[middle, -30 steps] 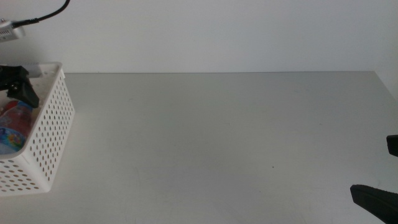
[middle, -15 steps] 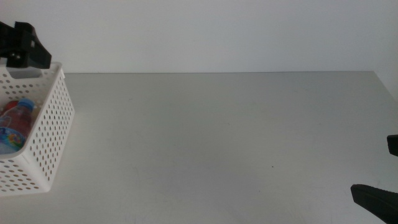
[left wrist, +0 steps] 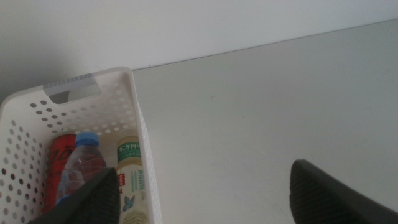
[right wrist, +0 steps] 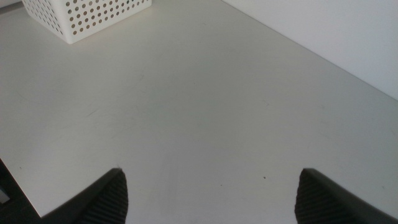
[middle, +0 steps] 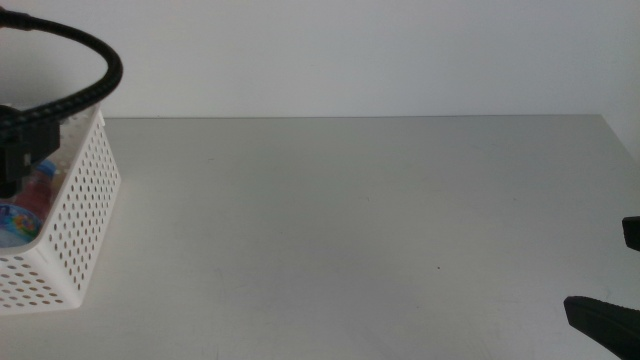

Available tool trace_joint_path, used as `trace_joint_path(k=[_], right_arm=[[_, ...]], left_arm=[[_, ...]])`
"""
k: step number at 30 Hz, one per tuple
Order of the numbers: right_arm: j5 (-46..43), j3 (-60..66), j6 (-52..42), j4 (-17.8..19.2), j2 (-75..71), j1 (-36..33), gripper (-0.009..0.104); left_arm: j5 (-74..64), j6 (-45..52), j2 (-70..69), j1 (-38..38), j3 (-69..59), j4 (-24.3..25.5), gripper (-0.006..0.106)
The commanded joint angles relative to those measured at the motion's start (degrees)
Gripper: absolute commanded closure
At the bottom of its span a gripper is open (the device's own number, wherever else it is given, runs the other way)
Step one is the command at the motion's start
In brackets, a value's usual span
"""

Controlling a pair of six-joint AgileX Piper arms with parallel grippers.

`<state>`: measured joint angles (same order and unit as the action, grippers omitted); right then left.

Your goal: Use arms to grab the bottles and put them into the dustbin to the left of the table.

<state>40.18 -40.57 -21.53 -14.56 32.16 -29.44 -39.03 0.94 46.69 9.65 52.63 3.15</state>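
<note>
Progress: your three bottles [left wrist: 84,171] lie in the white perforated plastic basket [left wrist: 134,118] | light-grey surface [middle: 350,220] bare | left claw [left wrist: 205,193] wide, empty | right claw [right wrist: 211,193] wide, waiting

The basket [left wrist: 140,134] looks like smooth white plastic with a slight sheen, its walls punched with round holes, and the table [middle: 350,220] is a matt, smooth light-grey top. Inside the basket, the water bottle [left wrist: 84,165] is clear glossy plastic with a blue cap, the tea bottle [left wrist: 130,180] wears a printed label, and the red can [left wrist: 60,152] looks glossy. The jaws in both wrist views are dark, matt and finely textured, and the cable [middle: 85,90] is matt black.
</note>
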Motion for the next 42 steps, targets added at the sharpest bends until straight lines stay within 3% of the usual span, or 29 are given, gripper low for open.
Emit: trace_joint_path(k=[1, 9, 13, 18, 20, 23, 29, 36, 42], right_arm=[[-3.67, -1.57, -0.76, -0.32, 0.03, -0.28, 0.025], [-3.67, -1.57, -0.76, -0.32, 0.03, -0.28, 0.025], [-6.40, -0.75, -0.76, 3.90, -0.24, -0.22, 0.025], [-18.85, 4.78, -0.76, 7.46, -3.38, 0.67, 0.025], [-23.35, 8.47, -0.76, 9.13, -5.19, 3.27, 0.025], [-27.37, 14.00, -0.76, 8.78, -9.01, 9.01, 0.025], [-27.65, 24.32, -0.76, 8.31, -19.05, 20.81, 0.025], [-27.65, 34.72, -0.76, 8.08, -29.39, 27.01, 0.025], [-27.70, 41.37, -0.76, 8.08, -33.05, 28.28, 0.025]], left_arm=[[4.36, -1.35, -1.57, 0.27, 0.56, -0.34, 0.007], [4.20, -1.35, -2.28, 0.27, 0.03, -0.69, 0.007], [4.19, -1.29, -2.28, 0.27, 0.03, -0.77, 0.007], [7.06, -1.29, -4.89, -0.38, -2.86, -0.25, 0.007], [10.55, -1.29, -8.05, -1.36, -6.85, -0.51, 0.007], [16.49, -1.29, -13.71, -3.75, -13.64, -2.00, 0.007], [24.76, -1.29, -25.88, -6.33, -26.90, -8.99, 0.007], [26.16, -1.29, -40.68, -6.33, -40.38, -9.89, 0.007], [26.22, -1.29, -49.07, -6.33, -48.78, -9.94, 0.007]])
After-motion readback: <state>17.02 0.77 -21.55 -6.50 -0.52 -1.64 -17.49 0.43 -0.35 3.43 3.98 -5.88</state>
